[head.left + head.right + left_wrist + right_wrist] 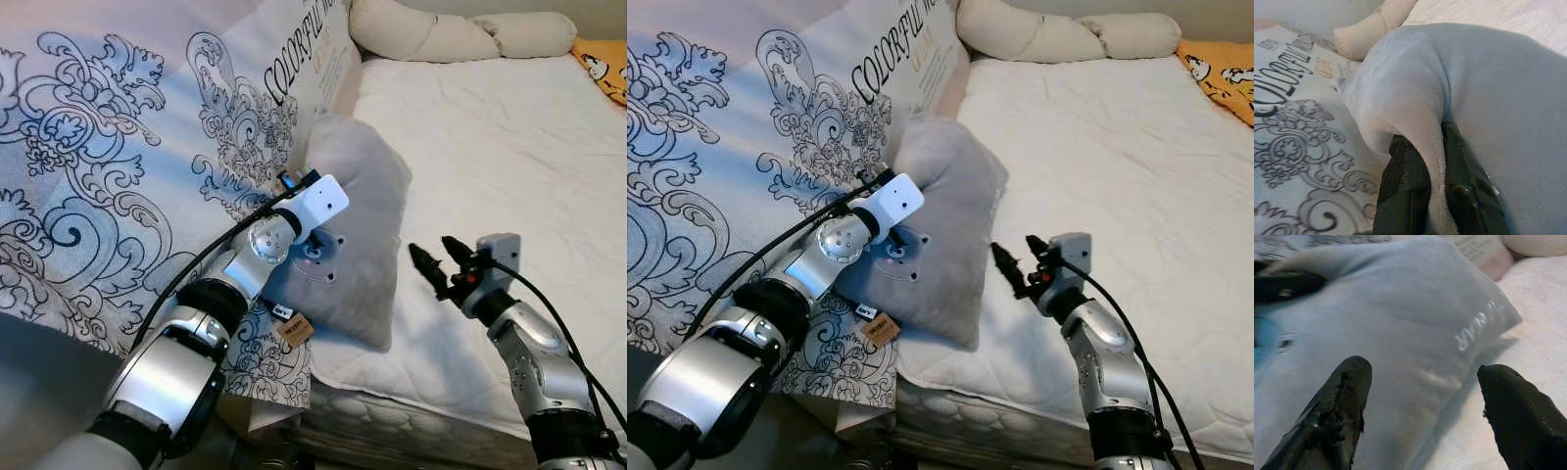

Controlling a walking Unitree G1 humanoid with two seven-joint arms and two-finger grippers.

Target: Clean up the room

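Left wrist view shows the left gripper [1435, 186] pinched tight on a fold along the edge of the grey pillow [1488, 98], one black finger on each side of the seam with plush squeezed between them. From the head camera, that pillow [358, 235] lies at the near left corner of the bed, half on the white mattress [490, 166] and half propped against the big patterned cushion [118, 166] printed with blue-grey scrollwork and the word "COLORFUL". A small brown tag [294, 330] hangs at the pillow's lower edge, about 7 o'clock from its middle. The right gripper [438, 259] hovers over the mattress at roughly 3 o'clock from the pillow, near its right edge but not touching; its two fingers stand well apart with nothing between them. In the right wrist view those fingertips [1347, 391] frame the pillow's pale face, which carries faint raised lettering too blurred to read. Toward 12 o'clock, a long cream bolster [431, 31] lies across the head of the bed, and a yellow printed cushion [602, 64] sits at 1 o'clock by the frame's edge. Between the pillow and those, the mattress is a broad flat white sheet. The mattress's front edge runs below the right gripper toward 5 o'clock.
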